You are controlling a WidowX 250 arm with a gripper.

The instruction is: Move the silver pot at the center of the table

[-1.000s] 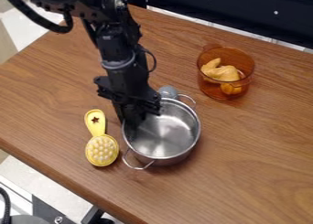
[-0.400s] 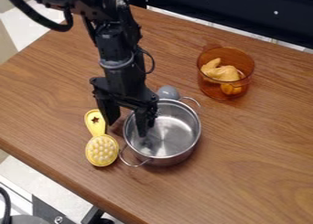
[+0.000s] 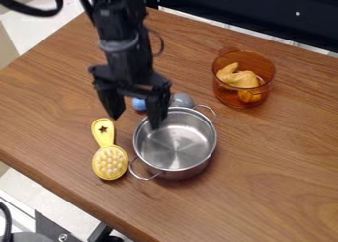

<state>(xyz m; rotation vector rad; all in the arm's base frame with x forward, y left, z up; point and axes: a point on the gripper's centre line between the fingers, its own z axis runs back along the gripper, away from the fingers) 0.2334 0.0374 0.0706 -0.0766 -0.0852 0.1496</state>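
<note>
The gripper (image 3: 137, 120) is open above the upper left rim of the silver pot, its two fingers spread wide. One finger hangs over the pot's rim and the other is to the left, above the tabletop. The silver pot (image 3: 175, 143) stands upright and empty near the middle of the wooden table (image 3: 264, 162), with one wire handle at its upper right and one at its lower left.
Left of the pot lies a yellow brush (image 3: 109, 162). Behind the pot are a grey round object (image 3: 182, 100) and a blue one (image 3: 139, 103). An amber bowl (image 3: 243, 98) with yellow pieces stands at the upper right.
The gripper has opened, letting go of the pot's left wall, and has risen up and back. The blue object has come into sight behind it. The pot has hardly moved.
</note>
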